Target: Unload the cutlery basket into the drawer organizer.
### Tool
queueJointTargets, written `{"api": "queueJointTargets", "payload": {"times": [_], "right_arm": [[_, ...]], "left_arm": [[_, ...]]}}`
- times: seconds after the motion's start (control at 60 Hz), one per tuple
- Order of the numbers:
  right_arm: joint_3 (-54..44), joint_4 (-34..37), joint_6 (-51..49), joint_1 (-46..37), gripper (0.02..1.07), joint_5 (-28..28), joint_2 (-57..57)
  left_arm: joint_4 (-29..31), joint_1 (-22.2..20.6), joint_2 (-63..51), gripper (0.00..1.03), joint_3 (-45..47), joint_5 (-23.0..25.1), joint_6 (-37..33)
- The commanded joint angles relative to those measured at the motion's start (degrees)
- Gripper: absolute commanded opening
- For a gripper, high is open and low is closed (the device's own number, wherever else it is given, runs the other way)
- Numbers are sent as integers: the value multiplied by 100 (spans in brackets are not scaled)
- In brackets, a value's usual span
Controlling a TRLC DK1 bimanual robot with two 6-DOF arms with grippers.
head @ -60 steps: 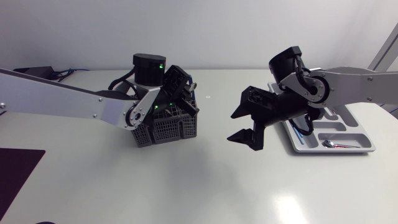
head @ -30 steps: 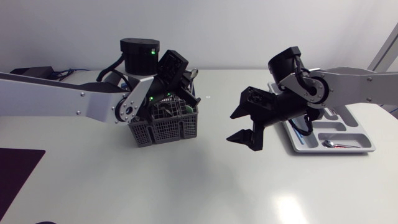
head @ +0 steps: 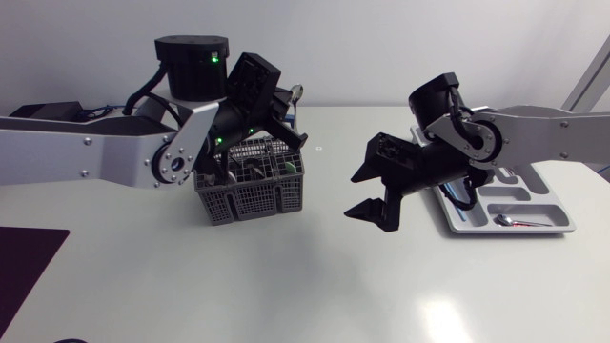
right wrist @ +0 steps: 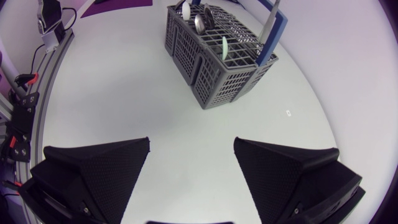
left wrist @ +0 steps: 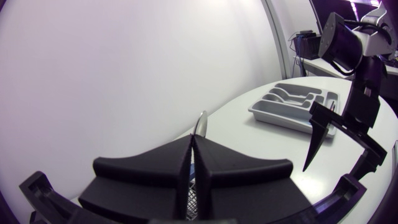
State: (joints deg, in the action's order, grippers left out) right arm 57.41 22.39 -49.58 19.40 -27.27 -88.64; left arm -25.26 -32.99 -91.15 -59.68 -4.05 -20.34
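Note:
The dark grey cutlery basket [head: 250, 186] stands left of centre; the right wrist view shows spoons [right wrist: 200, 22] upright in the basket [right wrist: 217, 53] and its blue carrying handle. Just above the basket, my left gripper [head: 284, 119] is shut on a silver cutlery piece [head: 296, 93], whose end pokes out past the fingertips [left wrist: 200, 124]. The grey drawer organizer [head: 534, 205] lies at the right, also seen from the left wrist as the organizer [left wrist: 292, 106]. Between basket and organizer, my right gripper [head: 376, 191] hangs open and empty above the table, seen as the right gripper [right wrist: 191, 165] in its own view.
A spoon [head: 510, 221] and blue-handled pieces [head: 462, 200] lie in the organizer's compartments. Bare white tabletop stretches between basket and organizer and along the front. A dark mat [head: 24, 262] lies at the front left corner.
My left arm has risen out of the basket, lifting the silver piece with it. The right arm has stayed in place with its jaws wide.

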Motion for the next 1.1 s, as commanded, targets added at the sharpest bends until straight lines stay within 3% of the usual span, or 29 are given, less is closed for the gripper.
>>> {"api": "queueJointTargets", "payload": {"times": [0.0,0.383,0.683,0.917,1.083], "right_arm": [[-89,-112,335,20,101,-59,207],[-72,-455,1750,-41,101,-59,664],[-168,-842,2453,240,100,125,778],[-195,-1395,2849,548,92,600,725],[-1,-1510,3077,609,71,749,488]], "left_arm": [[56,-111,195,4,158,-60,452],[1559,-251,256,4,-395,-25,2675],[1910,-410,326,4,-597,212,3765],[2174,-427,282,4,-747,546,4354],[2183,-401,274,4,-720,704,4574]]}}
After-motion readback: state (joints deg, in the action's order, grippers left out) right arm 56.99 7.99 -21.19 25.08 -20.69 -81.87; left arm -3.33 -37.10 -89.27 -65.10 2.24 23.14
